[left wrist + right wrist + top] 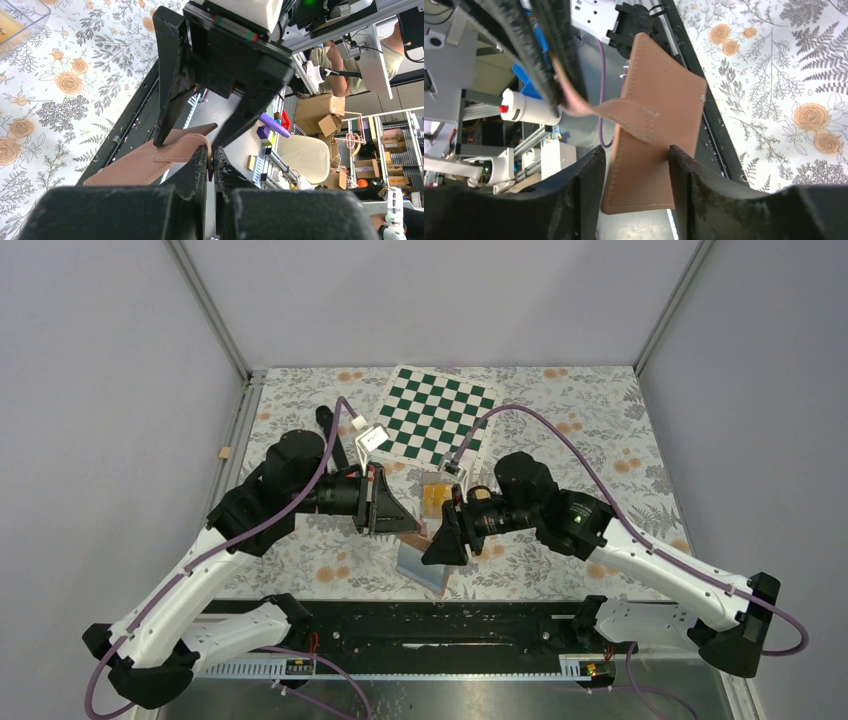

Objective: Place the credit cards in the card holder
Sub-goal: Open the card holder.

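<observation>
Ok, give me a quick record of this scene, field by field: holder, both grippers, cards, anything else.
holder: in the air between both grippers
left gripper: shut on the holder's tab
right gripper: fingers either side of the holder; grip unclear
cards: orange, in the clear box
chessboard: flat at the far side

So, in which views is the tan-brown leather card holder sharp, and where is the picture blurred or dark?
Top external view: soft even light, all sharp, the tan-brown leather card holder partly covered. Left wrist view: holder fairly sharp, the left gripper a dark blur. Right wrist view: holder sharp, the right gripper black and blurred.
</observation>
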Controlling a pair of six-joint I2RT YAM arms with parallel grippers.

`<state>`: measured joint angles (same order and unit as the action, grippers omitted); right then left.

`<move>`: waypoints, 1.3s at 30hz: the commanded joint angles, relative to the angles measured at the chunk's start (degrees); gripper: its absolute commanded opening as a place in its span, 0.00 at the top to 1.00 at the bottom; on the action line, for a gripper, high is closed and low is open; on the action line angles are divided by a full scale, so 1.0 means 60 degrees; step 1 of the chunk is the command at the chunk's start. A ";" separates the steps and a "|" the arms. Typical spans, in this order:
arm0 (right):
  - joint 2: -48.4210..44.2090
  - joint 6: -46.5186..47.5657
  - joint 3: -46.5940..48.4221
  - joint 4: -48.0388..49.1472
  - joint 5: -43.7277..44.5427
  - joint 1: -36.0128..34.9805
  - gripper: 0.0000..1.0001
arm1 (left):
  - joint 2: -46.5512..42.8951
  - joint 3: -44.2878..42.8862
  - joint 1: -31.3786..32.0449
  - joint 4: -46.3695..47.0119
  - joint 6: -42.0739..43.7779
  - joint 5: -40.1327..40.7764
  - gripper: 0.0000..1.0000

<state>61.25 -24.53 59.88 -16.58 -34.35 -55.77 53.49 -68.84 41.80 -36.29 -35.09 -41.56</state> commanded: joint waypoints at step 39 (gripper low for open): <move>-0.0395 -0.1105 -0.0586 -0.0432 -0.2539 0.3032 1.00 | 0.0029 0.3560 -0.1311 0.0388 -0.0612 0.1379 0.32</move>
<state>58.24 -28.34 56.16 -24.56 -44.84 -37.80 52.88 -47.20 33.56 -41.17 -38.89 -27.16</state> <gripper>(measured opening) 0.036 0.688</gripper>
